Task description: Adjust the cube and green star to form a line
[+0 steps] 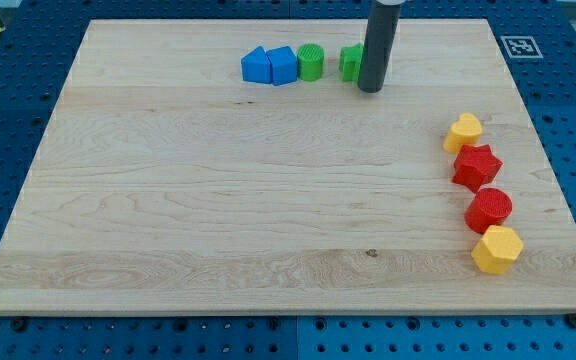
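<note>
Up near the view's top, my tip (370, 88) rests just right of the green star (351, 62), partly hiding it. Left of that sit a green cylinder (310, 62) and the touching blue cube (281, 66) and blue wedge (256, 66). There is no hand, only a rod holding nothing.

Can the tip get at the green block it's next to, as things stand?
Probably yes. My tip sits right at the view's right side of that green block, whose shape the rod partly hides. Nothing lies between them. Pushing toward the view's left would drive it at the green cylinder and the blue blocks.
</note>
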You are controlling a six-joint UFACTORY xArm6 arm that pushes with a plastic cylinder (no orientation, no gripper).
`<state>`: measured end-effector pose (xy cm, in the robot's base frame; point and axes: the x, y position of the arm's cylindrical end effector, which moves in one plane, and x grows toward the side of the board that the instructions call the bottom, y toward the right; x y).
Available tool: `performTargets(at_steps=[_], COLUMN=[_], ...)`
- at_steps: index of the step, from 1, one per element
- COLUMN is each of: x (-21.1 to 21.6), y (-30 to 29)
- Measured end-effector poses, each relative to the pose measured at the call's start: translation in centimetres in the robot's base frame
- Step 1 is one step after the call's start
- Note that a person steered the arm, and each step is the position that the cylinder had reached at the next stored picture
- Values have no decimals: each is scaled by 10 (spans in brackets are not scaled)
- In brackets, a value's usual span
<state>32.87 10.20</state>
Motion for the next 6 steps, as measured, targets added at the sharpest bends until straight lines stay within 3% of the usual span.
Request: performTargets(at_steps=[1, 3, 5, 6], x=[-1, 55, 80, 84], y=[0, -31, -176, -204])
